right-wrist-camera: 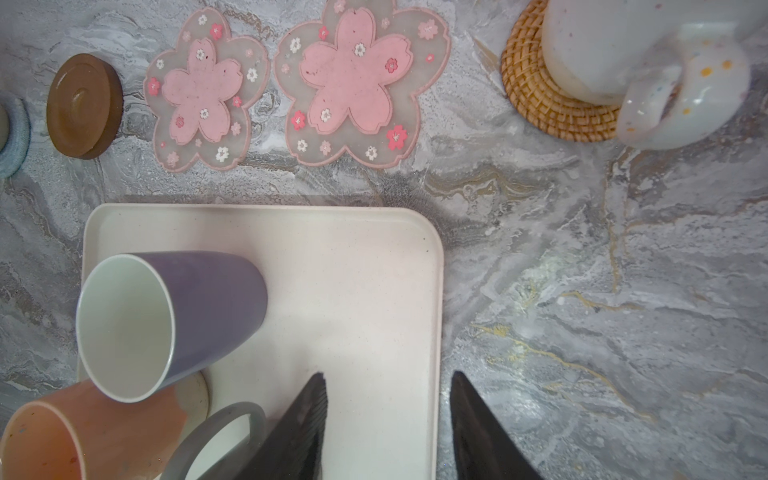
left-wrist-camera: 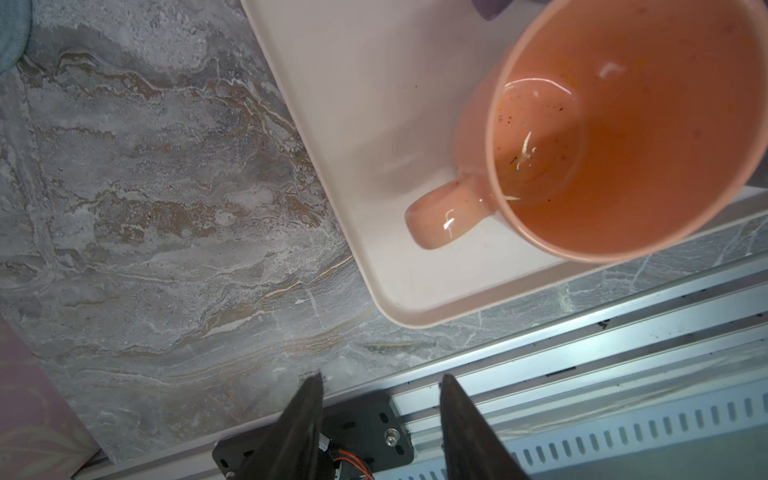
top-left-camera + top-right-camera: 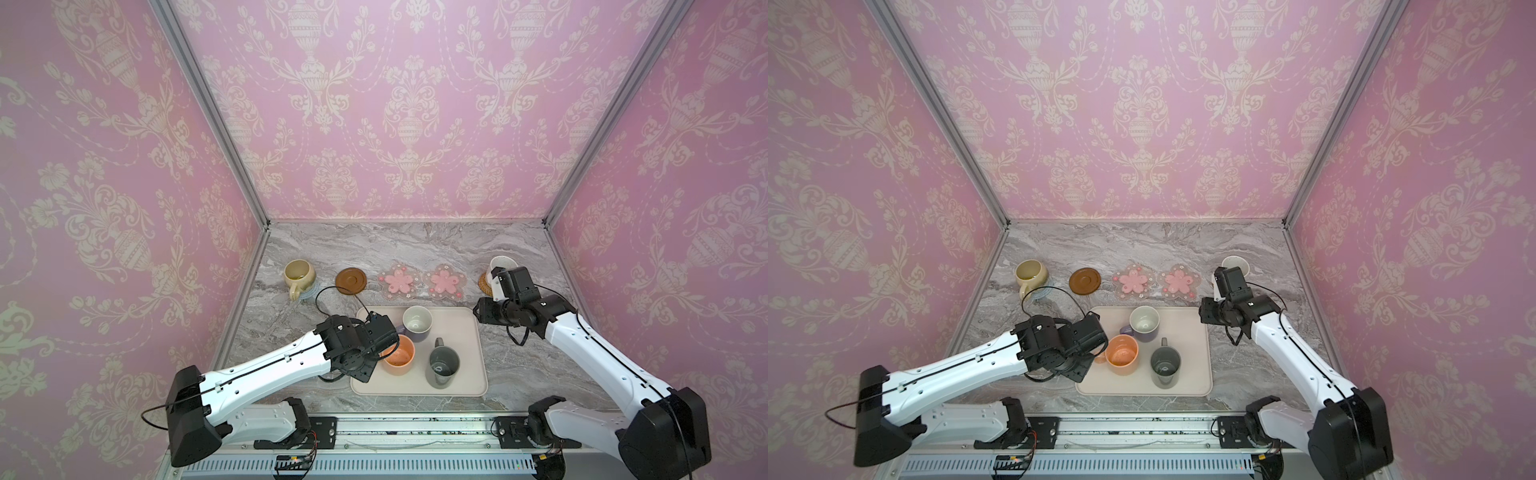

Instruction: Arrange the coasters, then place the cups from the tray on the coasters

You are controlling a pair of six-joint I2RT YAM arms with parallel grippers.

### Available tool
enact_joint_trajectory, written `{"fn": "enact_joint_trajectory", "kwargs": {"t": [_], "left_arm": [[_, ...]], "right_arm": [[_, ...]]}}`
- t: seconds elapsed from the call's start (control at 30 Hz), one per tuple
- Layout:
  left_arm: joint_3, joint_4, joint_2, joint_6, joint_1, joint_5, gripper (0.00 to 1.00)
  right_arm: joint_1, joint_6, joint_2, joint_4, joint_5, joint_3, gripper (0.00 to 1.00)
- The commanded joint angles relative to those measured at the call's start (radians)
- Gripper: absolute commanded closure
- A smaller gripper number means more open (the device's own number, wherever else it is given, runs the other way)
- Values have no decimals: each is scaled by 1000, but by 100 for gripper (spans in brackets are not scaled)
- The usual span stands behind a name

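Observation:
The cream tray (image 3: pixel 473 386) holds three cups: lavender (image 3: pixel 417 323), peach-orange (image 3: pixel 398 355) and tall dark grey (image 3: pixel 444 365). Behind it the coasters lie in a row. The olive-yellow cup (image 3: pixel 299 275) stands on the blue-grey one (image 3: pixel 311 294). The brown disc (image 3: pixel 351 281) and two pink flowers (image 3: pixel 399 281) (image 3: pixel 444 281) are bare. The white speckled cup (image 1: pixel 615 50) stands on the rattan one (image 1: pixel 536 99). My left gripper (image 2: pixel 380 378) is open and empty, beside the peach cup's handle (image 2: pixel 444 216). My right gripper (image 1: pixel 388 376) is open and empty above the tray's right rim (image 1: pixel 438 316).
The pink patterned walls close in the marble table (image 3: pixel 519 353) on three sides. A metal rail (image 3: pixel 415 432) with both arm bases runs along the front edge. A black cable (image 3: pixel 332 291) loops from the left wrist over the table near the brown disc.

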State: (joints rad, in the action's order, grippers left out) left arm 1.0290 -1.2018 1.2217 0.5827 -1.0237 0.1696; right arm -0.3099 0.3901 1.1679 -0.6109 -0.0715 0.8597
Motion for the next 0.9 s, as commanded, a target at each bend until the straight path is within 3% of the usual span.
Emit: {"fn": "enact_joint_trajectory", "kwargs": {"t": [0.0, 0.5, 0.87], "left_arm": [[-4, 42, 49, -100, 35, -41, 50], [-12, 239, 183, -267, 39, -64, 45], [-50, 299, 189, -289, 39, -119, 44]], "right_arm": [[-6, 0, -8, -13, 7, -15, 50], [-7, -29, -2, -35, 31, -21, 49], [-8, -33, 17, -33, 35, -22, 48]]}}
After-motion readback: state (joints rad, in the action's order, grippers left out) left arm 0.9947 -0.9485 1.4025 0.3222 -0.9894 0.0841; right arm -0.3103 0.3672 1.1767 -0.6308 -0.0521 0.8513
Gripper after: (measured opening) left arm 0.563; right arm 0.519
